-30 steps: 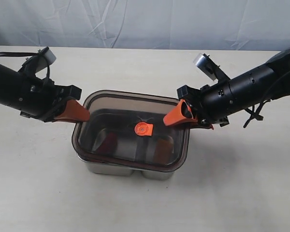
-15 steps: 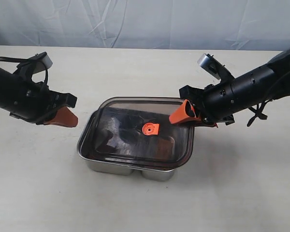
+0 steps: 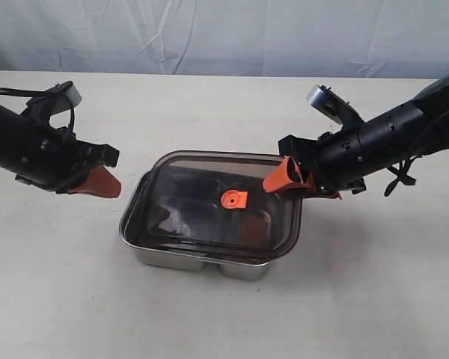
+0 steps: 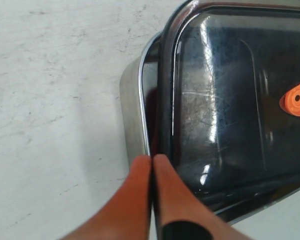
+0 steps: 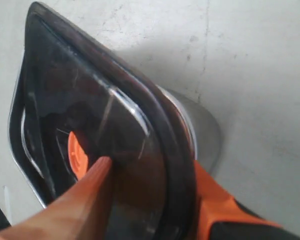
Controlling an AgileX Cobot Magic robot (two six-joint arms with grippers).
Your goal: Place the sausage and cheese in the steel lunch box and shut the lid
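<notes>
Smoky lid (image 3: 202, 213) just released onto box (image 3: 172, 259) by left gripper (image 3: 105, 185), now pinched shut, empty; right gripper (image 3: 275, 182) still astride its rim; closing nearly done

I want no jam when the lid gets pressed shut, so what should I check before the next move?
1. Left gripper clear of the lid: ok. It is shut and off to the side of the lunch box.
2. Right gripper let go of the lid: cannot tell. Its fingers stand above and below the lid's rim.
3. Lid lying flat all round: not ok. The end at the right gripper sits up, with a finger under the rim.
4. Sausage and cheese inside: ok. Both show faintly through the dark lid.
5. Lunch box upright on the table: ok.
</notes>
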